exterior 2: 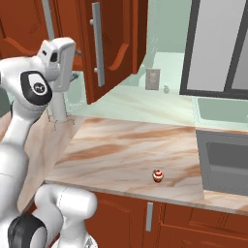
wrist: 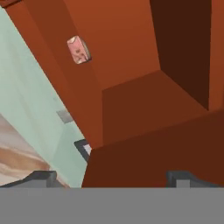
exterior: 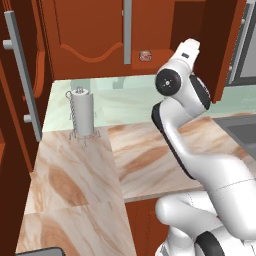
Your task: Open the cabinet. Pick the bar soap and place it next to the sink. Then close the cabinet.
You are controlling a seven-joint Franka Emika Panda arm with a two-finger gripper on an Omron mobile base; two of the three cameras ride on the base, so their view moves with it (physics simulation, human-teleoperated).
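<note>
Soap (wrist: 78, 50) upper left in hand view, on the open cabinet (exterior: 95, 30) shelf, upper centre in left base view. Likely light, rigid, slick; best pinched across its narrow sides. Jaws wide open, empty, well short of soap.

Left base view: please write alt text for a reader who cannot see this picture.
A white robot arm reaches up toward an open reddish-brown wall cabinet, where a small pinkish bar soap lies on the bottom shelf. Below, a paper-towel holder stands on the marbled beige counter, and a corner of the dark grey sink shows at the right edge.
</note>
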